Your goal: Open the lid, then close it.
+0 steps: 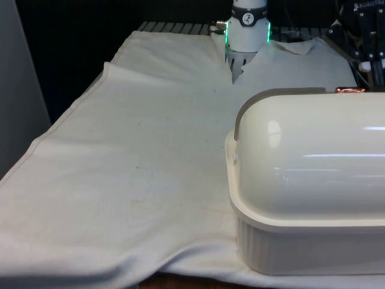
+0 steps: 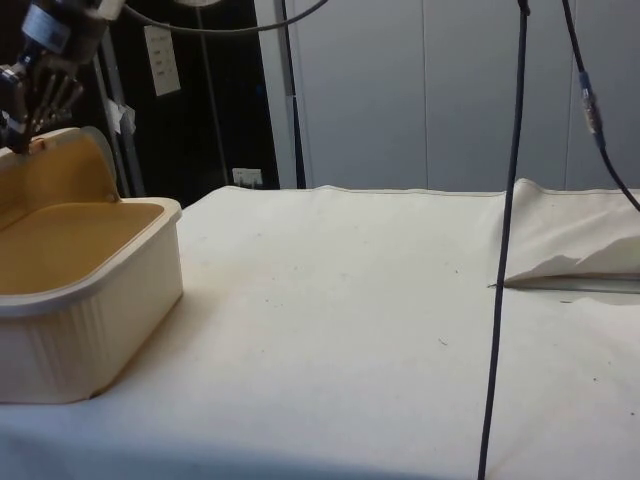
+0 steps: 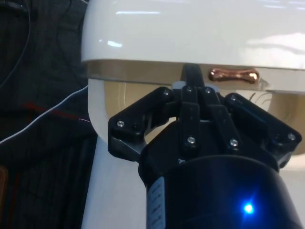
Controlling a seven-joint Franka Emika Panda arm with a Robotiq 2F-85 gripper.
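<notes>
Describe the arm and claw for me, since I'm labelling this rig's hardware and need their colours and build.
The arm is white and rounded, with a black band and a green glowing ring around it in the front view. The claw is black, built of jointed linkage bars fixed with small silver screws that narrow to two slim fingers. Its round black body sits behind the linkage in the wrist view.

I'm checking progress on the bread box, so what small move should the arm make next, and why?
Probably start drawing the lid back down over the bread box: the side view shows the inside open, and the end effector pinches the lid's rim beside the copper handle.
</notes>
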